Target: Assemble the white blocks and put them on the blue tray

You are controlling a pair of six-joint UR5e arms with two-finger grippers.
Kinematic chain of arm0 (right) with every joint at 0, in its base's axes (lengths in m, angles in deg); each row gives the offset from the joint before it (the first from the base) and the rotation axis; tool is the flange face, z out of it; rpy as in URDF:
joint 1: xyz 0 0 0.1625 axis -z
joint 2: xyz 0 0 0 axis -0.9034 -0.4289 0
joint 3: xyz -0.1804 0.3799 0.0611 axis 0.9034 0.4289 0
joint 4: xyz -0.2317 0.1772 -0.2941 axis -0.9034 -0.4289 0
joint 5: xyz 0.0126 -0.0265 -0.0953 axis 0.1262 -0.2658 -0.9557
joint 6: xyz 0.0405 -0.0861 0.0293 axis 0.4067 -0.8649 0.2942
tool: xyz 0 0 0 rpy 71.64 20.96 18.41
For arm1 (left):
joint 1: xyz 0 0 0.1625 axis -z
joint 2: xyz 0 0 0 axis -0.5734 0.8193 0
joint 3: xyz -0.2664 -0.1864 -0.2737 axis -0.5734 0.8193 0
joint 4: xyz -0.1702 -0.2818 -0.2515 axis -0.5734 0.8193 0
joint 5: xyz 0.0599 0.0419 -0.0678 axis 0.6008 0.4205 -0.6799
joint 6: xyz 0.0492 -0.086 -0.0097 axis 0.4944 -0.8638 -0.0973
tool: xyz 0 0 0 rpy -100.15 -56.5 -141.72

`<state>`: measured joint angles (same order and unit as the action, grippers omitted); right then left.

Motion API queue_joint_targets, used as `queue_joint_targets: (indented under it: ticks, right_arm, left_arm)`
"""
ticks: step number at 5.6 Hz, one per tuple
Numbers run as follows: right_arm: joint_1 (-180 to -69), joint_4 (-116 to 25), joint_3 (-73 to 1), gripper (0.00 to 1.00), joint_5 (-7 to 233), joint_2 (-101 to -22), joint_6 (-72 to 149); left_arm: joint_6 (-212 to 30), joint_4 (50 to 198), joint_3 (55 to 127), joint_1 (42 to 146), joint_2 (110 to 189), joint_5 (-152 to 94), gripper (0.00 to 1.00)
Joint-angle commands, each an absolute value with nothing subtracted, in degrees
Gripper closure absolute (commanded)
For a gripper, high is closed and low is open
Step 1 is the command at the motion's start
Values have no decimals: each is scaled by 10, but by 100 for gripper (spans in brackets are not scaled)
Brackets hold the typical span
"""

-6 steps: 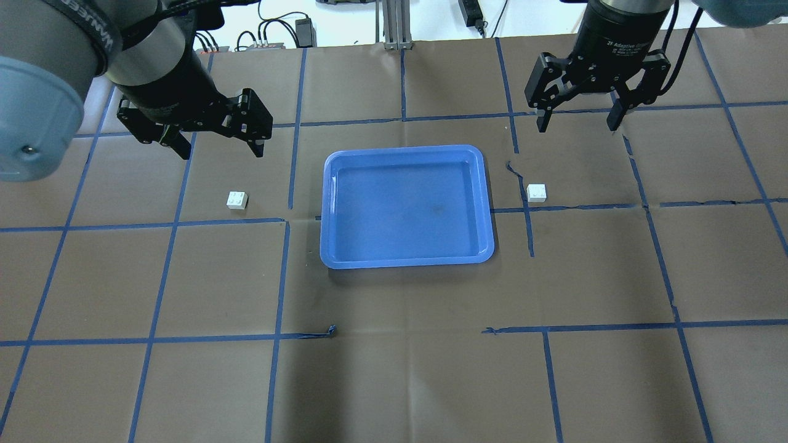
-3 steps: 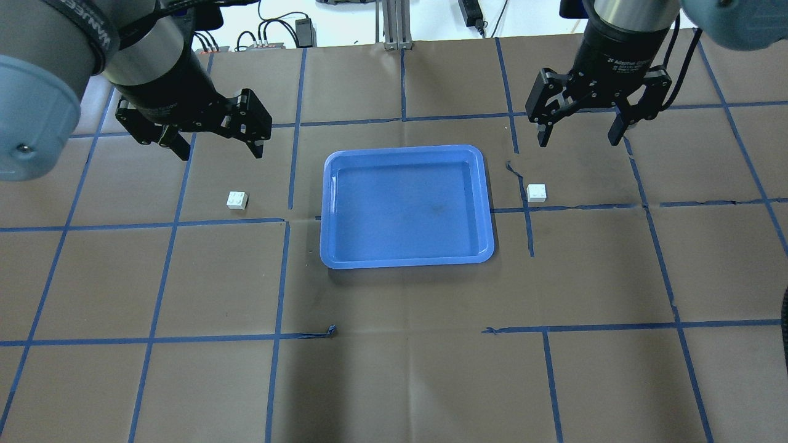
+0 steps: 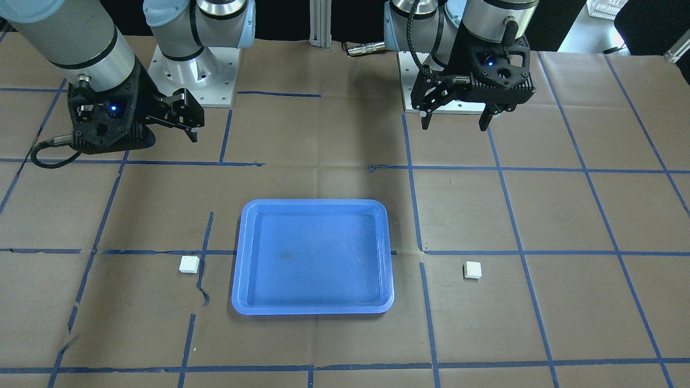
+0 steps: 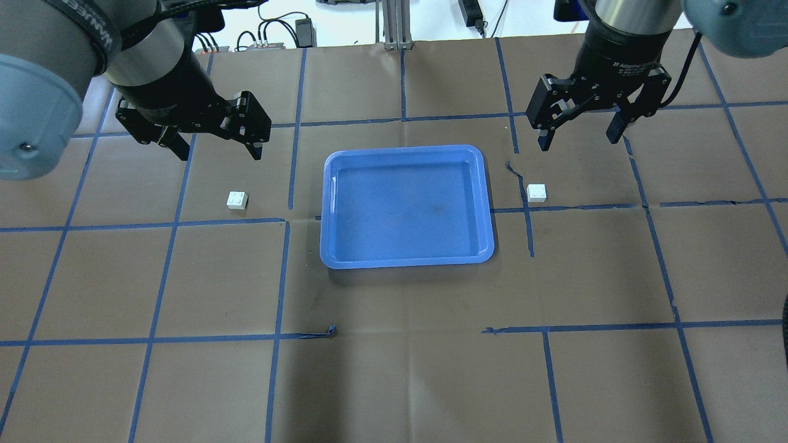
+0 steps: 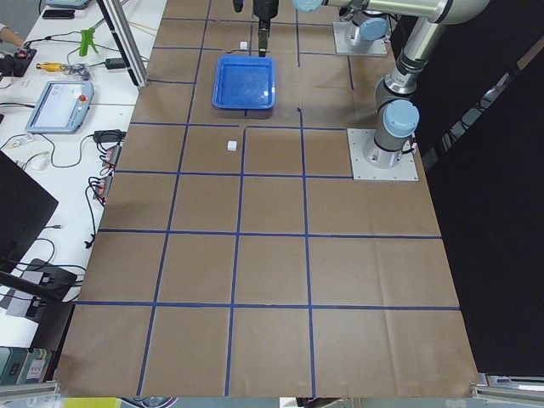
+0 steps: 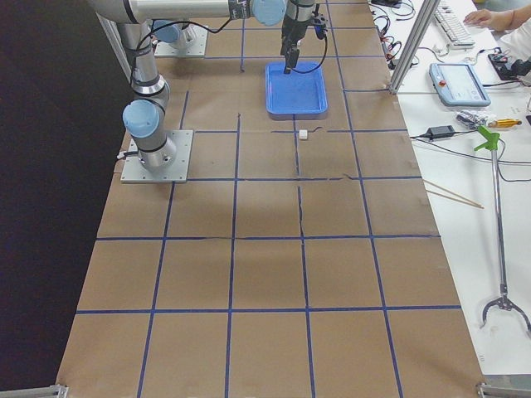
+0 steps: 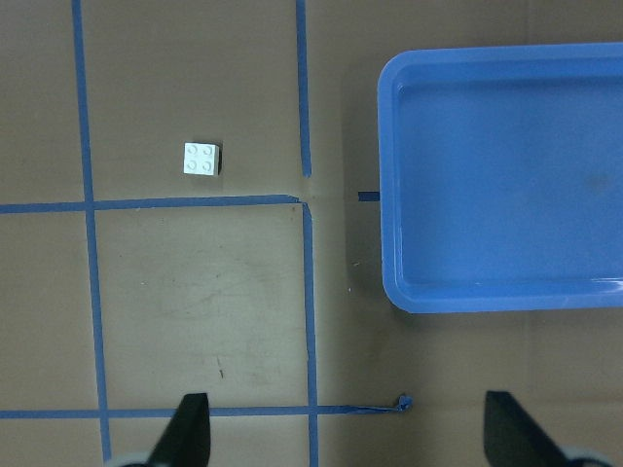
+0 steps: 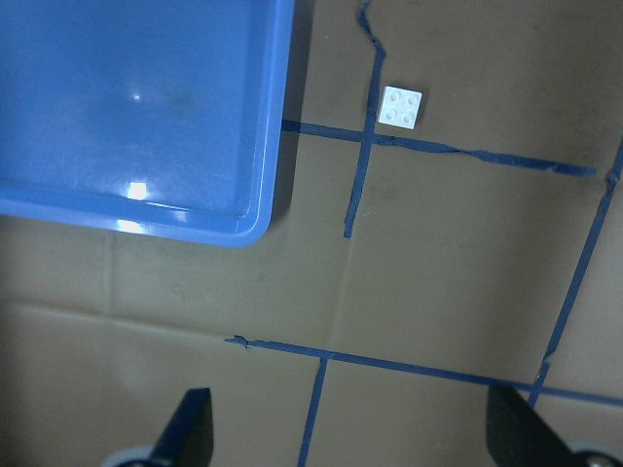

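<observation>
The blue tray (image 4: 406, 206) lies empty at the table's middle, also in the front view (image 3: 312, 256). One white block (image 4: 237, 200) sits on the table left of the tray and shows in the left wrist view (image 7: 201, 158). The other white block (image 4: 536, 192) sits right of the tray and shows in the right wrist view (image 8: 402, 107). My left gripper (image 4: 220, 151) hangs open and empty above the table, short of the left block. My right gripper (image 4: 577, 140) hangs open and empty, short of the right block.
Brown paper with a blue tape grid covers the table. A loose curl of tape (image 4: 332, 330) sticks up beyond the tray. The arms' base plates (image 3: 188, 70) stand at the robot's edge. Operators' benches with tools and tablets (image 5: 59, 106) line the far side.
My right gripper has moved a little closer to the right block. My left gripper has hardly moved. Both blocks and the tray are where they were.
</observation>
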<state>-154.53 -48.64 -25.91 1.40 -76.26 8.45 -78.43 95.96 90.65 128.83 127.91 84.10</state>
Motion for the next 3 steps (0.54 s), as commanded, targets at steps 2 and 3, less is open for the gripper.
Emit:
queue_joint_targets:
  ticks: [2,3]
  right_arm:
    - [-1531,-536,-265,0,1,-758,-339]
    - [-1518,-600,-275,0,0,-751,-528]
  left_arm:
    - [-783,951,917,1231,1359,841,1]
    - [-733,921,916,1182,1394,836,1]
